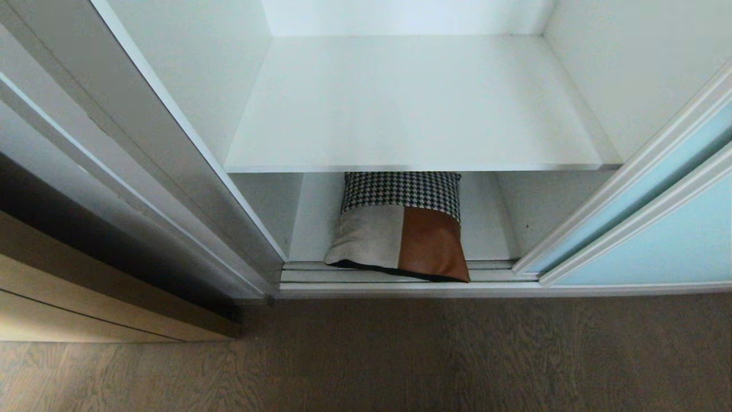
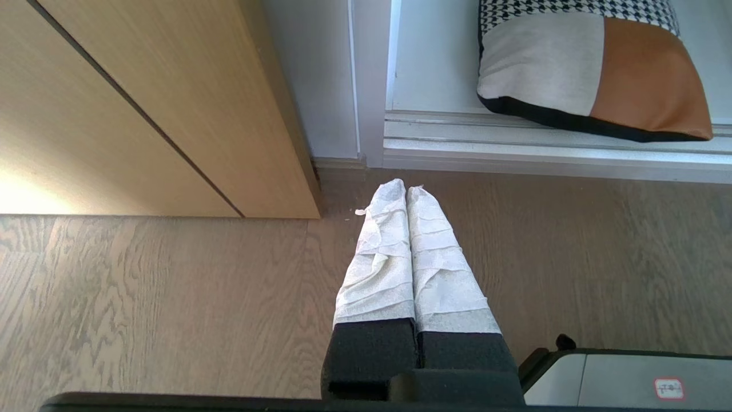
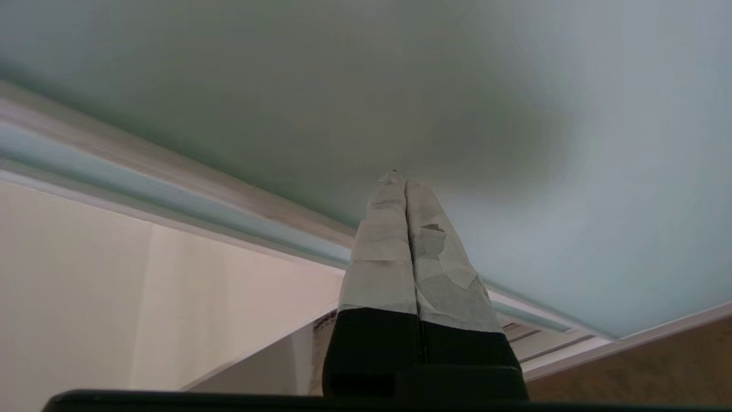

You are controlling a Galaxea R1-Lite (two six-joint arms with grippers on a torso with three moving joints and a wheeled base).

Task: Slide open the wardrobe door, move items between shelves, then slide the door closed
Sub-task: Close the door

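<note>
Door (image 1: 646, 229) is sitting slid over to the right, compartment open. Cushion (image 1: 403, 229) is lying on the bottom board under the bare shelf (image 1: 412, 103), overhanging the track (image 1: 486, 274). Right gripper (image 3: 400, 178) is pinched shut, empty, tips close to the frosted glass; contact unclear. Left gripper (image 2: 406, 189) is shut, hanging over the wood floor (image 2: 143, 303). Looks like the move step: next it needs open jaws on the cushion.
</note>
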